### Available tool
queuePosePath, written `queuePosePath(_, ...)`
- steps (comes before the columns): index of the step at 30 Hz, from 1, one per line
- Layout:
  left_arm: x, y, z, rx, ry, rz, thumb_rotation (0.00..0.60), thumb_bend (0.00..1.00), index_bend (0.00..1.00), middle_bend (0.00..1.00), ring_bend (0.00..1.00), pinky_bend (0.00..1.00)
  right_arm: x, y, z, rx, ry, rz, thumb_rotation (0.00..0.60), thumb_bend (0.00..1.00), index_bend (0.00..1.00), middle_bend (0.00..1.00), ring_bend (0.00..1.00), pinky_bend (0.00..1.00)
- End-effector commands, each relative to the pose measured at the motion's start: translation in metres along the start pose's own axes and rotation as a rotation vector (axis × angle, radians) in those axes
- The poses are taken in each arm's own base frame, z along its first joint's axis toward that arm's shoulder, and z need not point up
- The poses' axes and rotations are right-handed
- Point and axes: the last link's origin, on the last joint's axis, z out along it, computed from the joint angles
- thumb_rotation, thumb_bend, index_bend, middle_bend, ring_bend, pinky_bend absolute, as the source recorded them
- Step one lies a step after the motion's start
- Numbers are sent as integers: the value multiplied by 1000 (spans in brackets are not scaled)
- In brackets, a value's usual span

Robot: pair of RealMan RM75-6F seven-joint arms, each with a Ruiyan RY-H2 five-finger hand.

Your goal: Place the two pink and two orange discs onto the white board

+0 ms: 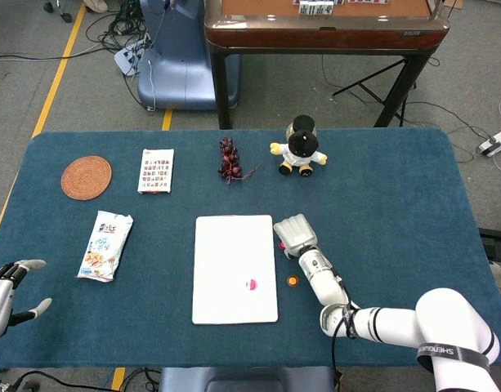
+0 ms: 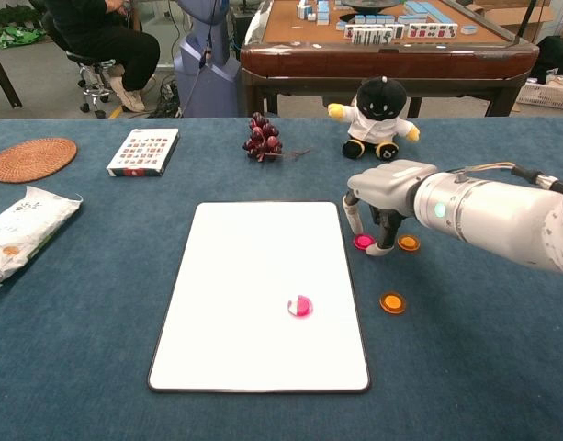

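One pink disc (image 2: 300, 306) lies on the white board (image 2: 253, 276) at lower centre; a second pink disc (image 2: 364, 242) and two orange discs (image 2: 409, 243) (image 2: 392, 302) sit on the blue surface (image 2: 483, 349) just right of the board. Right hand (image 2: 384, 195) is down at the pink disc, fingers (image 2: 385, 234) pointing down around it, grasp not confirmed. Left hand (image 1: 3, 292), lower left of the head view, fingers spread, holding nothing.

Board (image 2: 263, 294) mid-table; one disc (image 2: 300, 306) on it. Three discs (image 2: 392, 302) on cloth just right of board, right hand (image 2: 377, 197) over the rear two. Behind board: grapes (image 2: 262, 136), doll (image 2: 378, 107). Left of board: booklet (image 2: 144, 151), packet (image 2: 24, 230), coaster (image 2: 30, 158).
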Motion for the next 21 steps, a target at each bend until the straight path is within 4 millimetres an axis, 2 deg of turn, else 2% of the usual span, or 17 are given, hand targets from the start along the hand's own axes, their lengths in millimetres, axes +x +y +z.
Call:
queuePosePath(1,0,0,0,0,0,1,600,165,396,380,340,483,0,0,0,0,-1,2,600,267,495,1000,1000,1000)
queuePosePath(10,-1,0,0,-1,-4,6,600,165,396,380,340,484,7,2,-8,13,22,11,600,271,522,1000,1000,1000)
queuePosePath(21,-2,1,-1,3,-8,12,600,165,396,380,340,484,23,-28,-30,124,69,-4,600,271,522,1000,1000,1000)
